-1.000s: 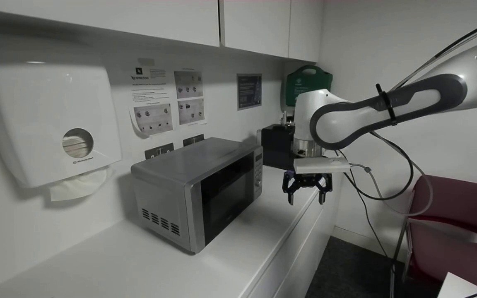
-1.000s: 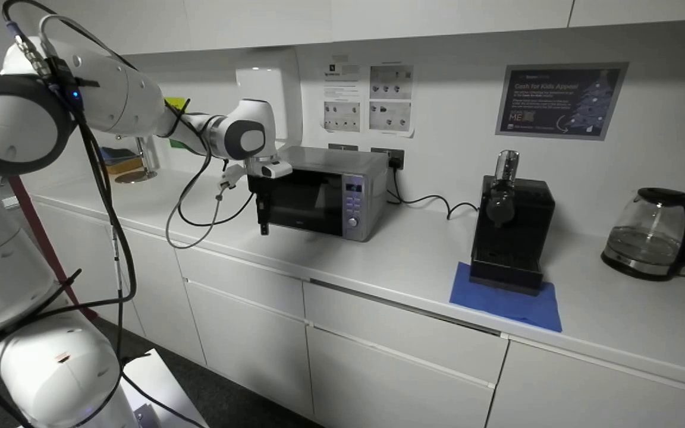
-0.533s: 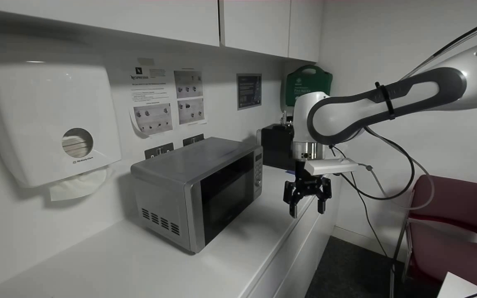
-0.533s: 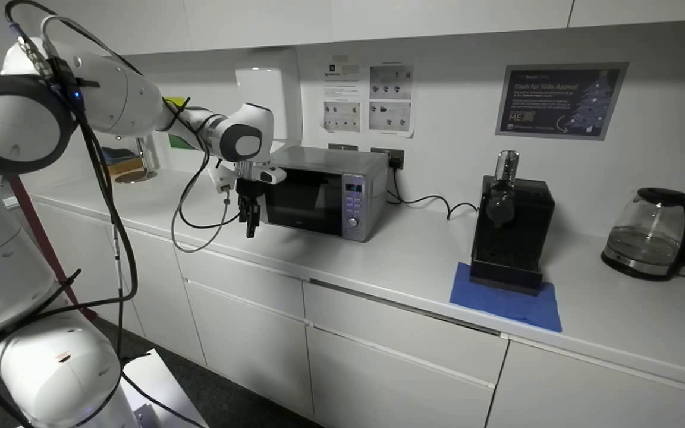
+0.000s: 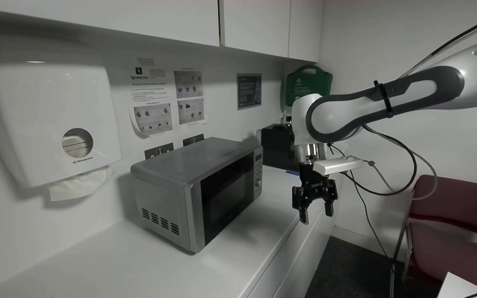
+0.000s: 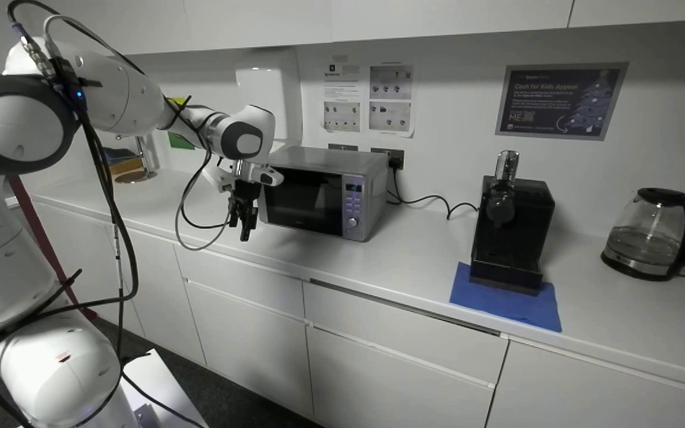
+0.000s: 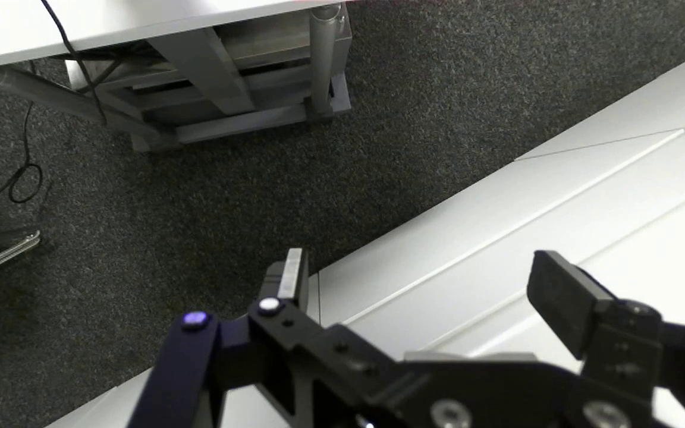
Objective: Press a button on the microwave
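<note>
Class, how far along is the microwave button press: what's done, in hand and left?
Done: no press confirmed; the display is too small to read. In hand: the empty claw hangs open, apart from the microwave. Left: probably reaching the buttons and pressing one.

In an exterior view, a white towel dispenser is hanging at far left, a green first-aid case is showing right of top centre and a red chair is filling the lower right. In an exterior view, a black coffee machine is standing on a blue cloth right of centre on the worktop; a part-filled glass kettle is standing at far right, and a "Cash for Kids Appeal" poster is hanging upper right. In the wrist view, dark carpet is covering upper centre.
</note>
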`<state>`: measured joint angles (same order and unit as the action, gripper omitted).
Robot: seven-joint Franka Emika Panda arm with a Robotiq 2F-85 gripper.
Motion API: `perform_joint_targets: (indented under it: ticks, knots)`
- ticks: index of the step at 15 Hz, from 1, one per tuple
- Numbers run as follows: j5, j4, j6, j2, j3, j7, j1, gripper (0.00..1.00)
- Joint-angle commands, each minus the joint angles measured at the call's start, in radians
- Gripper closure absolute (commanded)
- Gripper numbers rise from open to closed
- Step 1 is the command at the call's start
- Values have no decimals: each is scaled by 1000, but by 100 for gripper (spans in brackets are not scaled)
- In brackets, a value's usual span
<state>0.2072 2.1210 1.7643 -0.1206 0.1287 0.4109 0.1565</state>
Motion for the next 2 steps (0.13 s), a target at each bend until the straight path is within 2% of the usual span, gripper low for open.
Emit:
perform_joint_targets:
  ticks: [1, 2]
  knots:
    - [1, -2, -2, 0, 11, -1, -12, 0]
    - [1, -2, -2, 0, 11, -1, -12, 0]
